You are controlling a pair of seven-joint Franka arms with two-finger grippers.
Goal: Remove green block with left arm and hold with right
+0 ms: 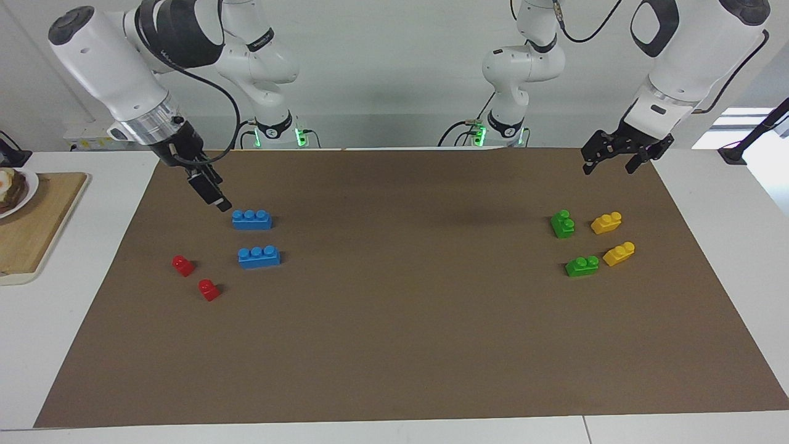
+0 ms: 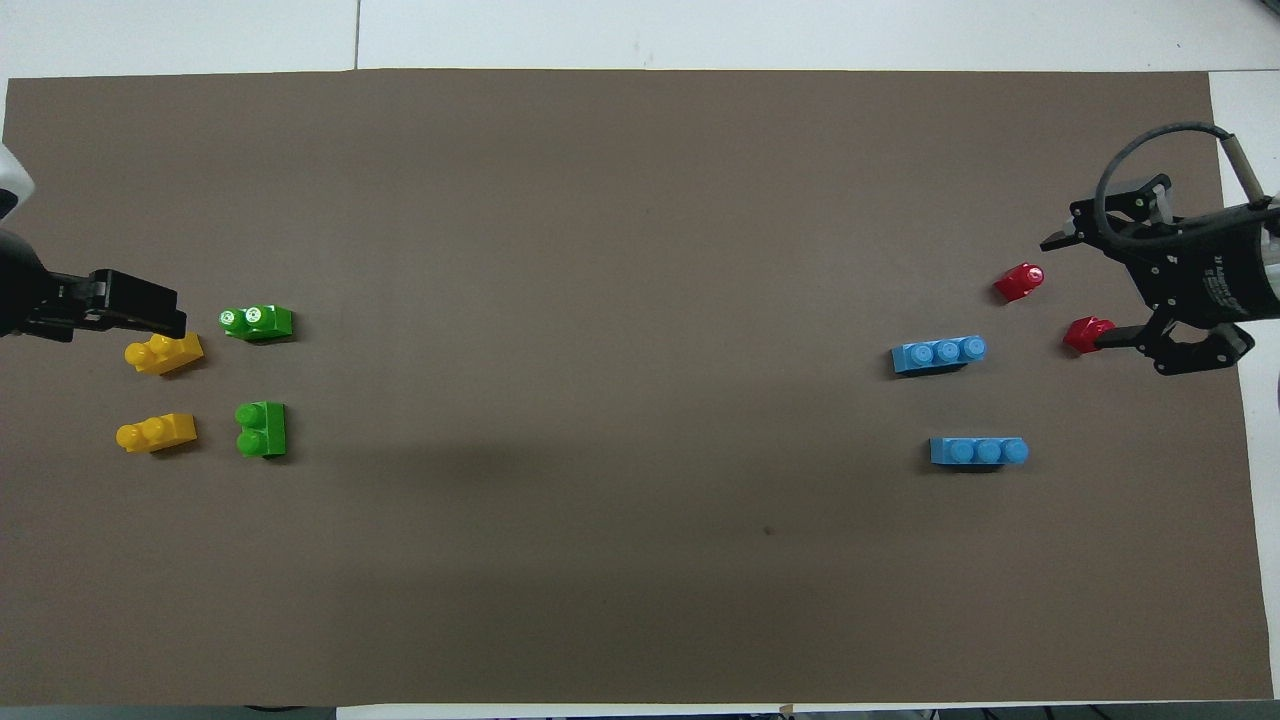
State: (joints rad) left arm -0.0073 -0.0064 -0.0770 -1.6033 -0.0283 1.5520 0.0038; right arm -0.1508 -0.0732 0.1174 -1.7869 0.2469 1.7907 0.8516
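Observation:
Two alike green blocks lie on the brown mat toward the left arm's end. One is nearer to the robots than the other. My left gripper is open and empty. It hangs raised over the mat by the yellow bricks, apart from both green blocks. My right gripper is open and empty. It hangs raised over the red bricks at the right arm's end, and that arm is moving there.
Two yellow bricks lie beside the green blocks. Two blue three-stud bricks and two red bricks lie toward the right arm's end. A wooden board with a plate sits off the mat there.

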